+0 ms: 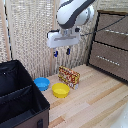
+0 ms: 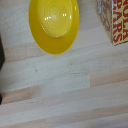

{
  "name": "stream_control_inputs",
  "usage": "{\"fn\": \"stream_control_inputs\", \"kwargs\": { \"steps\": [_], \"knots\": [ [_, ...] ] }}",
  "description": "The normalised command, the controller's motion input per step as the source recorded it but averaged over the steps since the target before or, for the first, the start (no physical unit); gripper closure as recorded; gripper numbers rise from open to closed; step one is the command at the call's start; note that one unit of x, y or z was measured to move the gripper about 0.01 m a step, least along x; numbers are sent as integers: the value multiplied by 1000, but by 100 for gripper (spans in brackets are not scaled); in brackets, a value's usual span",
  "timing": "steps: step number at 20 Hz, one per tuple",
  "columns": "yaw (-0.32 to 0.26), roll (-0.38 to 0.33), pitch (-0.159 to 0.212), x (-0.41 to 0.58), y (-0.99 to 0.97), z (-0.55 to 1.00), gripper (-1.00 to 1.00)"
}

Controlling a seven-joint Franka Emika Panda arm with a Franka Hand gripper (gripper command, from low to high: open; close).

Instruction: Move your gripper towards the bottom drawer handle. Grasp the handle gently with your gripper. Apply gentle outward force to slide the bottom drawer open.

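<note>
In the exterior view, my gripper (image 1: 62, 51) hangs from the white-and-black arm, high above the wooden floor. Its two blue-tipped fingers (image 1: 68, 50) point down, apart and empty. The dark brown dresser stands at the exterior view's right. Its bottom drawer (image 1: 111, 66) is shut, with the thin silver bottom drawer handle (image 1: 107, 59) across its front. The gripper is well away from the handle, towards the exterior view's left and higher. Neither the fingers nor the dresser show in the wrist view.
Below the gripper lie a yellow bowl (image 1: 61, 90) (image 2: 54, 22), a blue bowl (image 1: 42, 83) and a red-lettered snack box (image 1: 69, 76) (image 2: 116, 20). A black case (image 1: 20, 97) fills the exterior view's lower left. A wicker screen (image 1: 30, 30) stands behind. A same-looking upper drawer handle (image 1: 118, 31) sits higher.
</note>
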Motion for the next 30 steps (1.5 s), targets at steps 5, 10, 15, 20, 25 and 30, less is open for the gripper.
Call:
{"fn": "stream_control_inputs", "kwargs": {
  "steps": [5,10,15,20,25,30],
  "knots": [
    [98,-375,0,0,10,-10,-100],
    [91,-375,0,0,0,-61,-100],
    [87,-375,0,0,0,-71,-100],
    [91,-375,0,0,0,-60,-100],
    [88,-375,0,0,0,-50,-100],
    [86,-375,0,-4,-89,-19,-100]
  ]
}}
